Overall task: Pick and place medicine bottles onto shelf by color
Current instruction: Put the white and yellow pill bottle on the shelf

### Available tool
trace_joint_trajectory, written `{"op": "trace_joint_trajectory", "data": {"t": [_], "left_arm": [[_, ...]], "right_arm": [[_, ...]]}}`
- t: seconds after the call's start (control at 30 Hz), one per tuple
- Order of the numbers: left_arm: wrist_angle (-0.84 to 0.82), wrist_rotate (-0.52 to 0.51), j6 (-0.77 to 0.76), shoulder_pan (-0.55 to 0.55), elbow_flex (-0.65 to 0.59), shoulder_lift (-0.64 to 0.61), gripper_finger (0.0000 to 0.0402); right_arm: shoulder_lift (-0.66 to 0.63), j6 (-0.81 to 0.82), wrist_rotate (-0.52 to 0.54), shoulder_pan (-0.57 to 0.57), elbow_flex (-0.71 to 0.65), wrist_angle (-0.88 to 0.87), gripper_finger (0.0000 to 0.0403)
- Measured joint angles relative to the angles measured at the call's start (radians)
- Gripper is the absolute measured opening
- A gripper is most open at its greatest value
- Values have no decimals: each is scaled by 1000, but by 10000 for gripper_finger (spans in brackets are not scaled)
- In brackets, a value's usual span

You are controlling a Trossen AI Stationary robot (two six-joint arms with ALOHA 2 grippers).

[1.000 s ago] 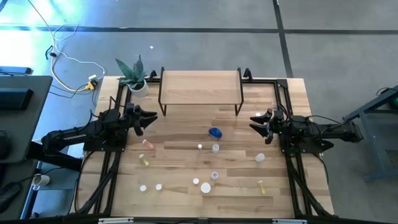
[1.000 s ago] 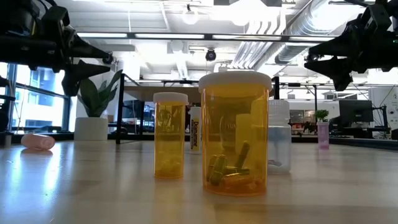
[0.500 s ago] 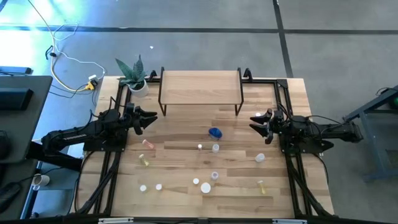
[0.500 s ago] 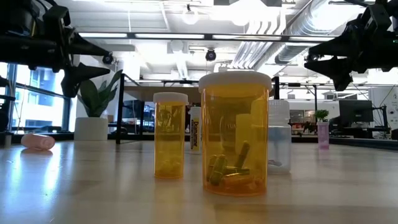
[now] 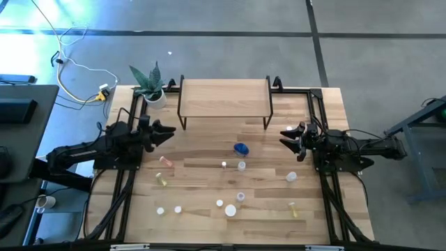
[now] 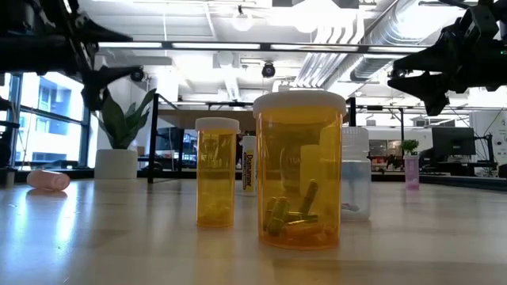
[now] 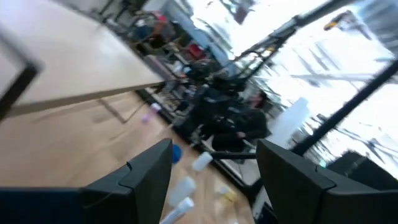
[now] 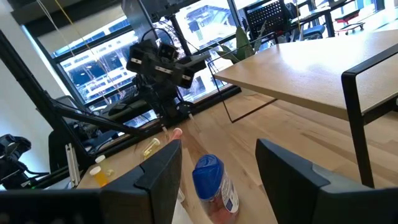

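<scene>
The light wood shelf stands on dark legs at the table's far middle. The medicine bottles are scattered on the tabletop nearer than it. A blue one stands upright. A pink one lies at the left, a yellow one at the near right. Two orange ones stand upright close to the low camera. My left gripper is open and empty above the table, left of the shelf. My right gripper is open and empty at the right, pointing at the blue bottle.
A potted green plant stands at the far left corner beside the shelf. Several white-capped bottles stand along the near edge. Dark arm frames run down both sides of the table.
My left gripper has risen and turned about its axis, so that one finger now stands above the other in the low view. It has hardly moved across the table. It stays open. My right gripper and the bottles have kept still.
</scene>
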Motion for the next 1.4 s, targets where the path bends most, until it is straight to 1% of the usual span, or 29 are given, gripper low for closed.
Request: {"op": "trace_joint_trajectory", "data": {"t": [0.17,0.33,0.53,0.7,0.77,0.9,1.1,1.4], "left_arm": [[2,39,116,0,70,30,222],[2,40,234,0,162,129,222],[1,40,362,0,283,335,222],[0,44,519,0,381,521,222],[1,44,558,0,415,589,222],[2,44,590,-23,473,706,222],[2,40,694,-115,541,864,222],[8,36,717,-197,615,1111,222]], "right_arm": [[0,0,0,0,0,0,197],[0,0,0,0,0,0,197],[0,0,0,0,0,0,197],[0,0,0,0,0,0,197],[0,0,0,0,0,0,197],[0,0,0,0,0,0,197],[0,0,0,0,0,0,197],[0,0,0,0,0,0,197]]}}
